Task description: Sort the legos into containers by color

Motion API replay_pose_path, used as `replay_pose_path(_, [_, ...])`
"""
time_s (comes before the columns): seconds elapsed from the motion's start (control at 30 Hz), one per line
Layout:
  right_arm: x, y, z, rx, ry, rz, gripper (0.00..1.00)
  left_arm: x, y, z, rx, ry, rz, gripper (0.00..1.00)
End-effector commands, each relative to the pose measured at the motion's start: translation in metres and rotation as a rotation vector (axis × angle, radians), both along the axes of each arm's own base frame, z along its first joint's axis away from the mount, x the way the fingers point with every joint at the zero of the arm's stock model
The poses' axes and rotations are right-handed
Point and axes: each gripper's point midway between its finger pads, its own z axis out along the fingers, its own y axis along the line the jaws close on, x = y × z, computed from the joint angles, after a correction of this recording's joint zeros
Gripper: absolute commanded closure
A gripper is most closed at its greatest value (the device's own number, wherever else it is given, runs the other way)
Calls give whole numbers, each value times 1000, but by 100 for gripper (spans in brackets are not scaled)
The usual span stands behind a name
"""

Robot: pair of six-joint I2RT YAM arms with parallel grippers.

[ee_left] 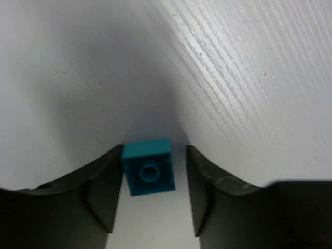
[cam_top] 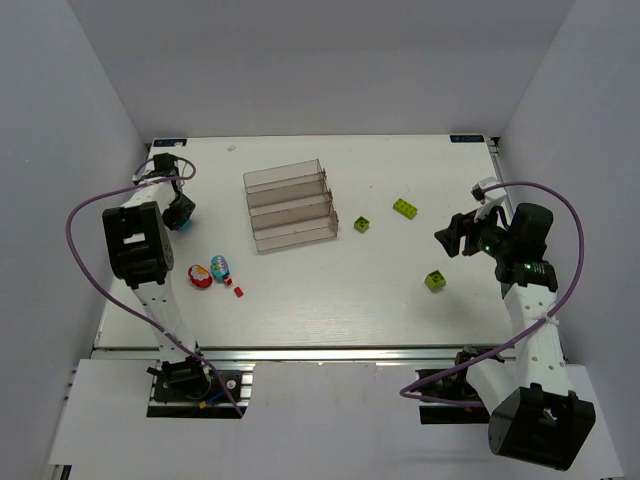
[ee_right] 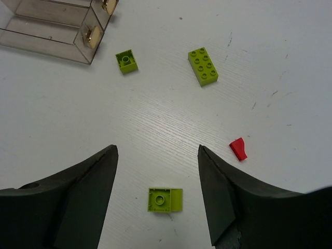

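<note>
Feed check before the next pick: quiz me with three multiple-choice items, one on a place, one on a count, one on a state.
1. The cyan brick lies: A on a red brick; B between the left fingers; C in a bowl.
2. Lime-green bricks in the right wrist view: A one; B five; C three.
3. The right fingers are: A open; B shut empty; C shut on a brick.
B, the fingers flank it; C, three separate ones show; A, a wide gap, nothing held.
</note>
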Motion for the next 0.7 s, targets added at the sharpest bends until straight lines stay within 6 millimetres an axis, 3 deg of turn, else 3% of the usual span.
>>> replay_pose_path(0.0, [5, -1, 23, -8, -59, -11, 31, 6, 1, 12, -26, -39, 2, 43])
replay_pose_path(0.03, [5, -1, 22, -8, -58, -11, 32, 6, 0, 12, -30, -39, -2, 54])
replay_pose_path(0.13, [5, -1, 22, -8, -58, -9, 32, 7, -2, 17, -40, -53, -13, 69])
replay_pose_path(0.2, [5, -2, 23, -10, -61, -12, 32, 7, -5, 22, -49, -63, -27, 86])
replay_pose_path(0.27, [5, -2, 23, -13, -63, -12, 32, 13, -22, 38, -75, -107, -107, 100])
replay_pose_path(0.3, [5, -2, 24, -11, -64, -14, 33, 15, -25, 42, -79, -130, -135, 100])
replay_pose_path(0.33, [5, -2, 23, -12, -63, -11, 33, 21, -48, 62, -142, -193, -250, 100])
replay_pose_path(0.4, [5, -2, 24, -11, -65, -11, 34, 32, -88, 77, -245, -342, -452, 100])
replay_pose_path(0.43, [4, 0, 23, -8, -61, -4, 34, 32, -124, 112, -349, -473, -607, 100])
replay_pose_path(0.47, [4, -1, 24, -8, -64, -4, 34, 32, -141, 125, -370, -531, -672, 100])
replay_pose_path(0.53, [4, 0, 23, -8, -63, -3, 35, 34, -158, 148, -354, -619, -769, 100])
replay_pose_path(0.63, [3, 1, 24, -4, -64, 0, 35, 43, -180, 166, -340, -669, -885, 100])
replay_pose_path(0.67, [3, 1, 25, -2, -67, 3, 35, 44, -193, 157, -392, -656, -937, 100])
